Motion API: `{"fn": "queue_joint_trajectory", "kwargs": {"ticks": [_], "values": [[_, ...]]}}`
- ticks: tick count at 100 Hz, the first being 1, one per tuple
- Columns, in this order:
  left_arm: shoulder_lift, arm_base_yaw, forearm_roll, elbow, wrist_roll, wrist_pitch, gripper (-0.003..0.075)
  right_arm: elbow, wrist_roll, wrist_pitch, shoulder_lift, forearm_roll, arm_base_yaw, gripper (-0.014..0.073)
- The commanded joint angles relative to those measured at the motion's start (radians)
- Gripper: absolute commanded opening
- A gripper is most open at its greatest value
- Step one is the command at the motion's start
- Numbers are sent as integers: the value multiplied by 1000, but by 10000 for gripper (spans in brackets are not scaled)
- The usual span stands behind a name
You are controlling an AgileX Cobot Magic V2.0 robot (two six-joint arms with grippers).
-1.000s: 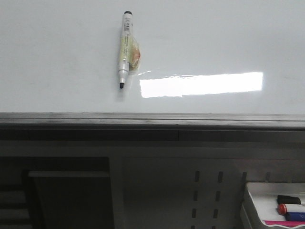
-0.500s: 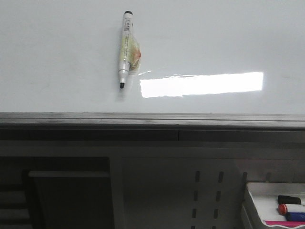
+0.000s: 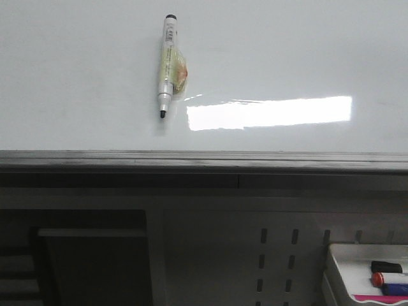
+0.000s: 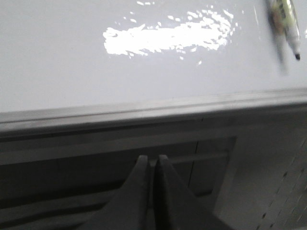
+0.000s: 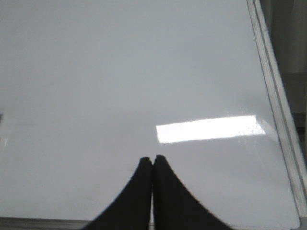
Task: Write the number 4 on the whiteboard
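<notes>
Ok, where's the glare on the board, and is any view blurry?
Front view: a sharp bright rectangle on the whiteboard, right of the marker. Left wrist view: the glare looks broken and speckled, and the marker is smeared. Right wrist view: a clean rectangle, fairly sharp.

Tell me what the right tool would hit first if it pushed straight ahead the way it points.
Probably the bare whiteboard itself. The right tool, shut and empty, points over its surface left of the glare; nothing else shows in that line, though its height above the board is unclear.

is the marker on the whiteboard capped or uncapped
Uncapped: the marker lies flat on the whiteboard with its bare dark tip showing at the end nearer the rail; no cap is on it.
</notes>
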Motion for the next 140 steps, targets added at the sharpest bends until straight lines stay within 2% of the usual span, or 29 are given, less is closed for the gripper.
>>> {"fn": "queue_joint_trajectory", "kwargs": {"ticks": [1, 6, 15, 29, 43, 57, 63, 67, 71, 72, 73, 82, 90, 96, 107, 118, 140], "values": [[-24, 2, -193, 34, -9, -182, -20, 19, 46, -81, -12, 79, -5, -46], [-24, 2, -328, 34, -9, -231, -20, 19, 86, -48, -12, 136, -5, -46], [-24, 2, -528, 34, -9, -279, -20, 19, 88, -54, -12, 147, -5, -46], [-24, 2, -709, 34, -9, -287, -20, -3, 140, -99, -12, 188, -5, -46], [-18, 2, -633, -24, 36, -216, -20, -129, 140, 60, 12, 184, -1, -45], [91, 2, -390, -167, 43, -76, -18, -293, 98, 233, 102, 115, 1, -43], [179, 2, -295, -239, 43, -24, -7, -361, 31, 295, 158, 114, 11, -29], [234, 2, -252, -285, 45, 15, 32, -396, -15, 334, 190, 114, 25, -2], [303, 2, -228, -322, 52, 54, 104, -433, -39, 362, 230, 114, 38, 46], [338, 2, -224, -342, 64, 71, 150, -444, -48, 373, 243, 114, 44, 66], [338, 2, -224, -342, 64, 71, 150, -449, -53, 378, 249, 114, 48, 88], [489, 2, -226, -414, 89, 125, 363, -499, -60, 439, 325, 118, 91, 237], [615, 2, -236, -467, 91, 168, 453, -529, -60, 492, 392, 118, 138, 344], [685, 2, -273, -498, 122, 191, 442, -539, -60, 513, 425, 118, 170, 385], [797, -22, -432, -547, 269, 193, 405, -541, -60, 510, 458, 118, 226, 386], [894, -86, -575, -598, 378, 171, 404, -541, -60, 501, 464, 118, 260, 386], [1084, -296, -589, -709, 384, 3, 404, -541, -60, 501, 464, 118, 268, 386]]}}
